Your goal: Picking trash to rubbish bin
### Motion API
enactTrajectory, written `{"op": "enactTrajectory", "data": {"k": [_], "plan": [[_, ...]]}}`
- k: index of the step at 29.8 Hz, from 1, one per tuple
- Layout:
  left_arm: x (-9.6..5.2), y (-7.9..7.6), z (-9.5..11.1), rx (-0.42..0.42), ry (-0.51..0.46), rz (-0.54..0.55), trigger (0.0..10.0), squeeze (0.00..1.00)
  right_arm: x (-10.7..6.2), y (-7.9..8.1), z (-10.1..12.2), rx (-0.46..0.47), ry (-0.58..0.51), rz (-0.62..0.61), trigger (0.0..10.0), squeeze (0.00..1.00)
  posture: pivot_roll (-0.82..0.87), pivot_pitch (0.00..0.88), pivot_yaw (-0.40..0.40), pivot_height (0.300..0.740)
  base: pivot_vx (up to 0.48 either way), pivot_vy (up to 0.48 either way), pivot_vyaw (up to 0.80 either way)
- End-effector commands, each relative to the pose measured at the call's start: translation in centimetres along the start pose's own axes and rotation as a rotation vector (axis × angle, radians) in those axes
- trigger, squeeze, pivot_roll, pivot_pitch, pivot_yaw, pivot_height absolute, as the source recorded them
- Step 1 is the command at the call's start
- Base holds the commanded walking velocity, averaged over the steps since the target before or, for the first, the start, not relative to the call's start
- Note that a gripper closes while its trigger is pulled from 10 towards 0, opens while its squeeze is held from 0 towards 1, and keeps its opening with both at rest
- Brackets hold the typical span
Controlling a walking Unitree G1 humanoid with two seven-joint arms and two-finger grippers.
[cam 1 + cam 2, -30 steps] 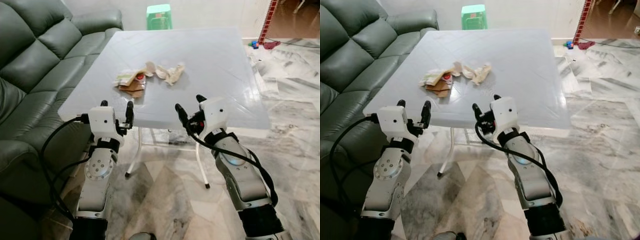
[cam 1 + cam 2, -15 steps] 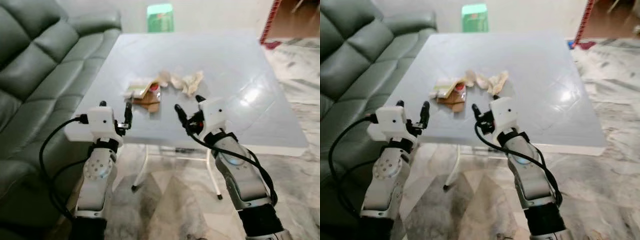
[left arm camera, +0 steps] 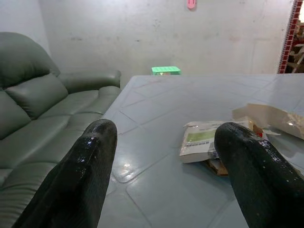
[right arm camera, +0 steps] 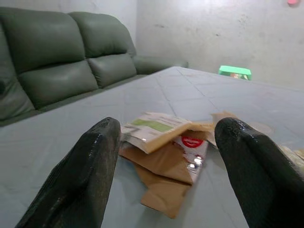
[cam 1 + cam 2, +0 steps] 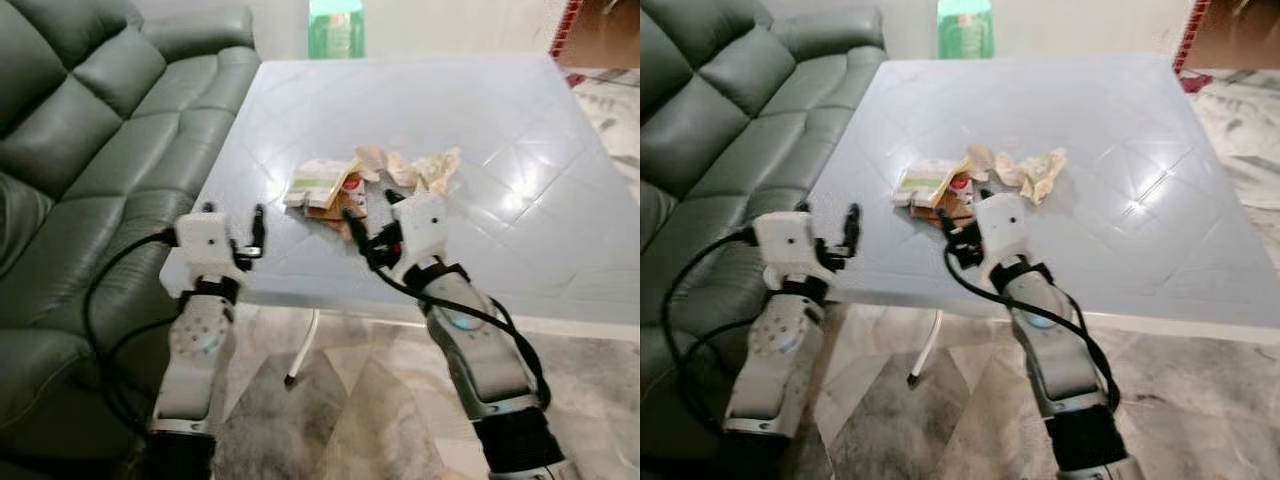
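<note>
Trash [image 5: 345, 185]: wrappers, brown paper and crumpled tissue lay heaped mid-desk.
Desk [image 5: 520, 110]: I judged its near edge kept me leaning in to reach.
Right pincer [image 5: 372, 222]: I held it spread and empty, just short of the heap, lined up for a grab.
Left pincer [image 5: 232, 222]: spread, empty, waiting over the desk corner beside the sofa [image 5: 90, 120].

Setting: a home living room. A dark green padded leather sofa [image 5: 90, 130] stands just beside a pale grey square plastic table [image 5: 520, 120] on thin white metal legs. Floor is veined grey marble tile [image 5: 340, 400]. Plain whitewashed wall [image 3: 190, 38] behind (scuffed), with a small green plastic stool [image 3: 166, 70] against it.
</note>
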State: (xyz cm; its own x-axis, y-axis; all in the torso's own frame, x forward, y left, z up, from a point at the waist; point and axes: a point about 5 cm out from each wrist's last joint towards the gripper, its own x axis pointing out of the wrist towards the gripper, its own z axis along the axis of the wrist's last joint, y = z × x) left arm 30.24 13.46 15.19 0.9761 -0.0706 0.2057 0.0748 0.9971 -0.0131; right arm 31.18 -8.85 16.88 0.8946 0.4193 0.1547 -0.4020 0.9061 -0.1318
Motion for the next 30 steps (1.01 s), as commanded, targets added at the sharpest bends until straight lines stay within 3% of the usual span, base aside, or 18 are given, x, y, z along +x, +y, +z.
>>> {"op": "enactTrajectory", "data": {"k": [1,11,29,30], "plan": [[0.06,0.38,0.18,0.019,-0.002,0.001,10.0,0.0,0.2,0.33,0.66,-0.01,-0.03,0.012,10.0,0.0,-0.05,0.06,0.046,0.74,0.0,0.0,0.0],[0.04,0.39,-0.04,-0.019,0.015,0.016,10.0,0.0,0.2,0.37,0.69,-0.012,-0.029,0.012,10.0,0.0,-0.05,0.06,0.048,0.74,0.0,-0.365,0.0],[0.06,0.7,-0.2,-0.009,0.025,0.025,10.0,0.0,0.22,0.38,0.7,-0.012,-0.031,0.015,10.0,0.0,-0.05,0.057,0.047,0.74,0.0,-0.472,0.0],[0.07,0.7,-0.14,-0.047,0.013,0.034,10.0,0.0,0.23,0.37,0.71,-0.013,-0.031,0.014,10.0,0.0,-0.05,0.056,0.047,0.74,0.0,0.0,0.0]]}}
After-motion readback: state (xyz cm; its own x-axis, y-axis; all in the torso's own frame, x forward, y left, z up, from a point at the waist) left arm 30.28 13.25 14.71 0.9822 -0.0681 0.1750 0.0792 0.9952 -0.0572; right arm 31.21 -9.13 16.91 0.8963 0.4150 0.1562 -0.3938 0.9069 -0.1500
